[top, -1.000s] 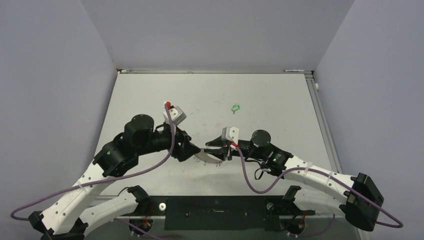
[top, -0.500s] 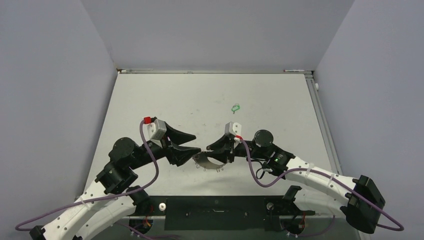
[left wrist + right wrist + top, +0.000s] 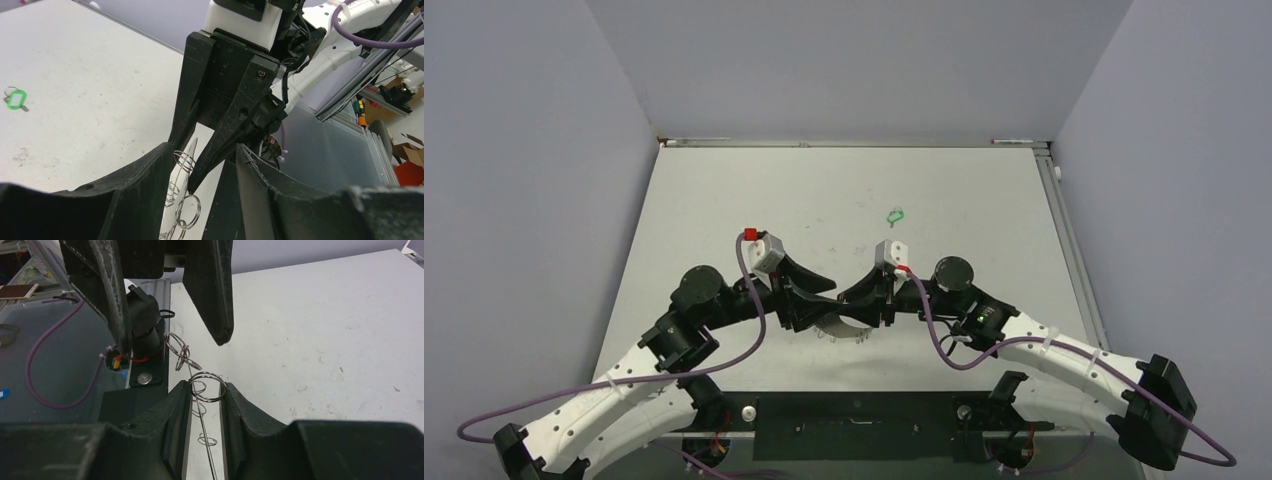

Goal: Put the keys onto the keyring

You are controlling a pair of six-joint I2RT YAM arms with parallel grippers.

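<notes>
Top external, my count: one tiny green key (image 3: pixel 895 214), one flat grey metal keyring (image 3: pixel 839 322)
Left gripper (image 3: pixel 822 304): partly open
Right gripper (image 3: pixel 852 308): pinching half-hidden keyring

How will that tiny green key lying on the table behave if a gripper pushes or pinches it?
The green key looks tiny and thin, so it is probably very light and would likely skid across the smooth table when nudged. It lies flat, so it should not roll, but pinching it up may be fiddly.
</notes>
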